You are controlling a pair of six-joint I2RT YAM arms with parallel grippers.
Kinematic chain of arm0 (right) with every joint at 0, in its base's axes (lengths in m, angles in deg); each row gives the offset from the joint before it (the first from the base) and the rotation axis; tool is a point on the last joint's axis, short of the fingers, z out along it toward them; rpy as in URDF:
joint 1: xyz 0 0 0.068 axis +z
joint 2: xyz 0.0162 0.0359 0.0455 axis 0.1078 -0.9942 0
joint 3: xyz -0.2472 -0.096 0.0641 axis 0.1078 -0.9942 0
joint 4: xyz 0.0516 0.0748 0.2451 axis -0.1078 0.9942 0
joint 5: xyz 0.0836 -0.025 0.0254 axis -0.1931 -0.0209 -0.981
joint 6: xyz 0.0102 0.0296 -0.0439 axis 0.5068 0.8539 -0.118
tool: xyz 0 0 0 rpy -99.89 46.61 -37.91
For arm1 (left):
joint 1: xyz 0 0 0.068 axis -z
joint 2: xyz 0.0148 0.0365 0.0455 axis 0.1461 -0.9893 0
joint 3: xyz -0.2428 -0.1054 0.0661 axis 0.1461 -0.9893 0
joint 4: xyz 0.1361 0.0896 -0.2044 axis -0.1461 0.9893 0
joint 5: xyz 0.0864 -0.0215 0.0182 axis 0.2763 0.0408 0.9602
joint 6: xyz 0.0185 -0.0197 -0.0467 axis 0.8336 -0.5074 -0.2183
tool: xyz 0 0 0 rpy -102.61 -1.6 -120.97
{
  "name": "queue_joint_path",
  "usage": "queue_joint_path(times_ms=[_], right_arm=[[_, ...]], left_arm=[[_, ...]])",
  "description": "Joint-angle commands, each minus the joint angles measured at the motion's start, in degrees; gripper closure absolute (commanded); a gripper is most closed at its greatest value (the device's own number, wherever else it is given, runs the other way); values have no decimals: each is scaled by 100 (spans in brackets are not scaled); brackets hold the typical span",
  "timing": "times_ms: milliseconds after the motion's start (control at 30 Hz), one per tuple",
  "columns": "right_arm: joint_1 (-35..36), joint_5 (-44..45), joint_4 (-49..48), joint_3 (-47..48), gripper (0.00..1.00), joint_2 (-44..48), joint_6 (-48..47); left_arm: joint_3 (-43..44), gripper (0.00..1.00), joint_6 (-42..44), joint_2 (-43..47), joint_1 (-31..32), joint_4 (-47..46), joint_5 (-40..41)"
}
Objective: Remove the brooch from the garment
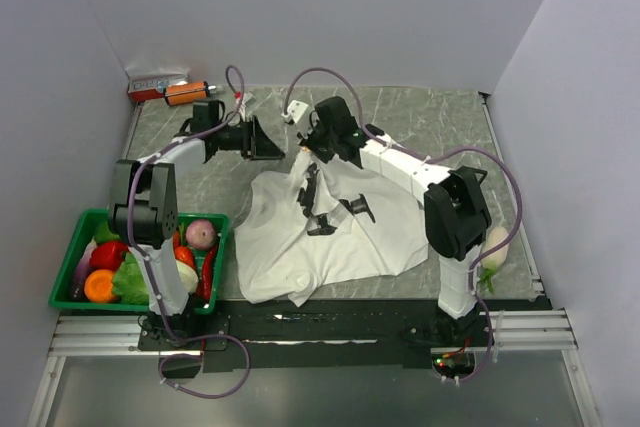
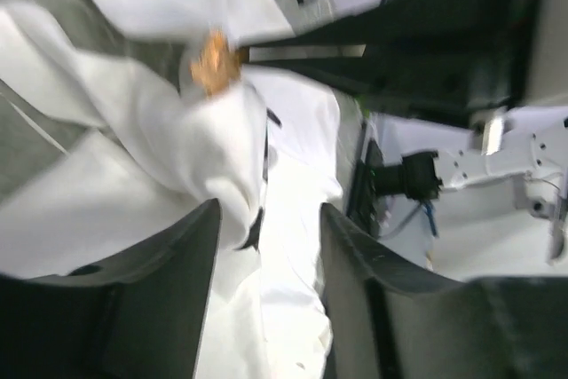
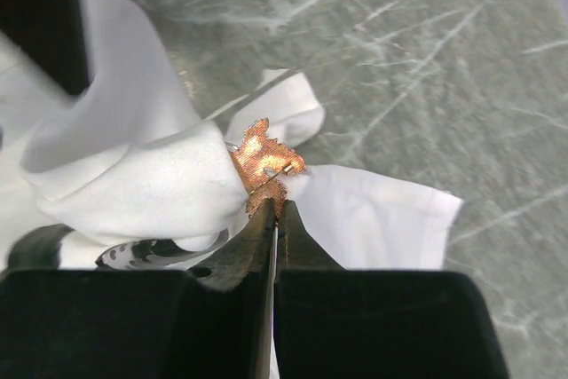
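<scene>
Your right gripper (image 3: 274,209) pinches the brooch (image 3: 266,162) at 12 o'clock on the shirt (image 3: 151,188), while your left gripper (image 2: 268,212), at the brooch's 9 o'clock, stands open, in the air beside the shirt.

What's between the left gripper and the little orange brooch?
A bunched-up fold of the white T-shirt sits between the open left gripper and the brooch. The left wrist view shows it.
</scene>
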Motion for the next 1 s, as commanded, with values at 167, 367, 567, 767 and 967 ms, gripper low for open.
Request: queue_joint_path(times_ms=[167,367,567,767,967], right_arm=[[-39,-835,-1484,-771,100,904,513],[-48,-870,-1740,-869,100,957,654],[-39,-861,-1696,-772,100,878,760],[-39,-887,-1722,-745,100,887,795],[-39,-958,-1819,-816,100,957,751]], left_arm=[[-185,35,-1427,-22,286,-2190,315],[-545,35,-2367,-128,330,-3131,728],[-774,42,-3326,-286,409,-4380,518],[-809,49,-3467,-365,453,-4530,483],[-757,58,-3511,-497,462,-4417,544]])
